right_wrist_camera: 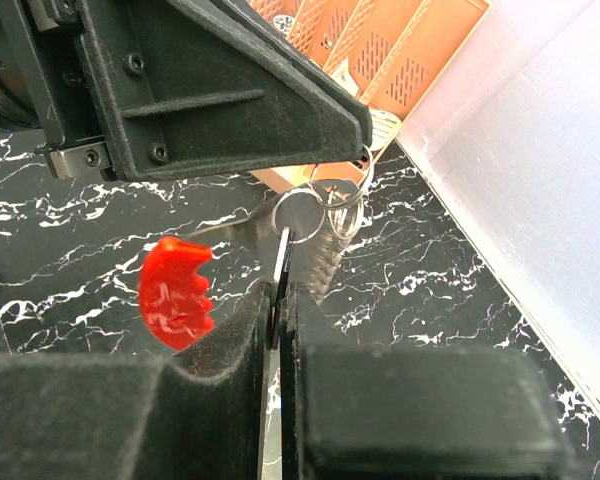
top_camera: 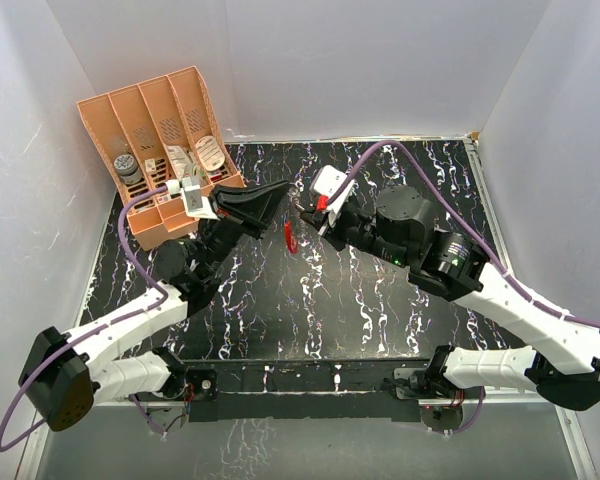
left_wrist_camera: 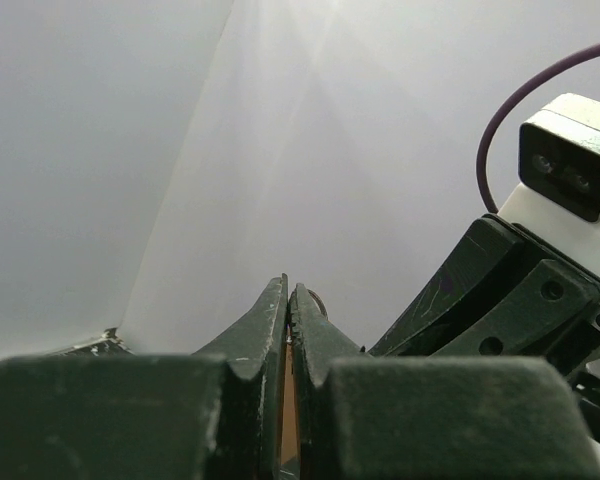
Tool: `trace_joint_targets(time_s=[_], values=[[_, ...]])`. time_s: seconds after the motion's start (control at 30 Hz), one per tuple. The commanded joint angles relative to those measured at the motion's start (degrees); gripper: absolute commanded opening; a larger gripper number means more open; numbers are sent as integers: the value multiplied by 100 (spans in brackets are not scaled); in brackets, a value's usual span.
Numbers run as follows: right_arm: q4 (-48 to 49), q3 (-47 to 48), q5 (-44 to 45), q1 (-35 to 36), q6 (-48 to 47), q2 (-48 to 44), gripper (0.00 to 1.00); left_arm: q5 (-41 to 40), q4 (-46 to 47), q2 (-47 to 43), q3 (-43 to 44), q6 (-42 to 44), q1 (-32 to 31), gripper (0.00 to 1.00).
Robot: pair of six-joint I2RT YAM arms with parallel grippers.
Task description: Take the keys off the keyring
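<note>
The keyring's red tag hangs in the air between the two grippers above the black marbled table; it also shows in the right wrist view. Its thin metal ring is pinched at the tips of my left gripper, which is shut on it. A small flat dark-and-silver key hangs from the ring, seen edge-on. My right gripper is shut on this key. It faces the left gripper closely in the top view.
A peach organiser with small items in its compartments stands at the back left, just behind the left gripper, and shows in the right wrist view. White walls enclose the table on three sides.
</note>
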Motion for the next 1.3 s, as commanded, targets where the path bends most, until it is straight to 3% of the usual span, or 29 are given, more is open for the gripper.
trace_joint_targets(time_s=[0.0,0.27,0.5,0.83,1.27], values=[[-72,21,-378,78,147,-202,0,-700,-63,-496,81,798,59,0],[-118,138,-208,78,81,-276,0,-823,-551,-883,-91,1247,54,0],[106,303,352,78,-181,-388,0,-452,-1097,-1033,-124,1417,54,0],[-101,1331,958,78,-716,-17,0,1027,-1571,-794,186,1390,52,1],[-138,1374,749,77,-760,0,0,734,-1989,-784,968,2019,53,22]])
